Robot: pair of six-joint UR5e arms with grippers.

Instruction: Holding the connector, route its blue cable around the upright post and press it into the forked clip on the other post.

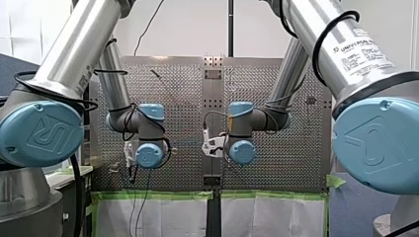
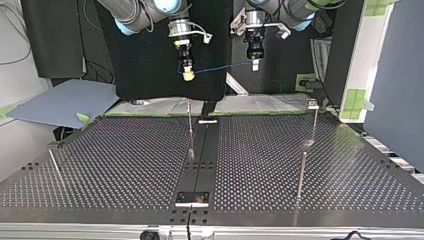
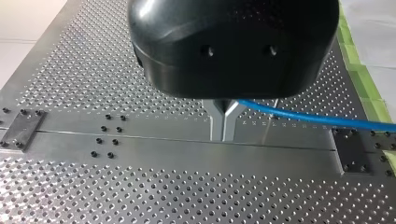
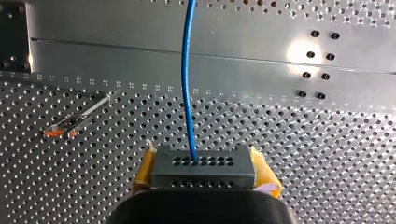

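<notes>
Nearest in the top view, a small dark plate (image 2: 192, 198) sits at the middle of the perforated table's (image 2: 125, 165) near edge. Just beyond it, at the right, stands a thin near post (image 2: 301, 175), and at the far left is a slanted rod (image 2: 55, 162). Farther back, near the middle, a slim upright post (image 2: 190, 131) rises beside the table's central strip. Farther still, at the right, stands a capped post (image 2: 314, 125) with a small block at its top; the block is too small to tell whether it is forked. Beyond all the posts, above the table's far edge, both grippers hang well clear of the surface. My right gripper (image 2: 187, 74), at the view's left, has its yellow pads (image 4: 145, 164) clamped on the two sides of the grey connector (image 4: 203, 167), whose holed face points at my right wrist camera. The blue cable (image 2: 220, 67) leaves the connector and runs nearly level to my left gripper (image 2: 255, 64), at the view's right, whose metal fingers (image 3: 217, 119) are pinched together on it. The cable hangs in the air between the two grippers, apart from every post
</notes>
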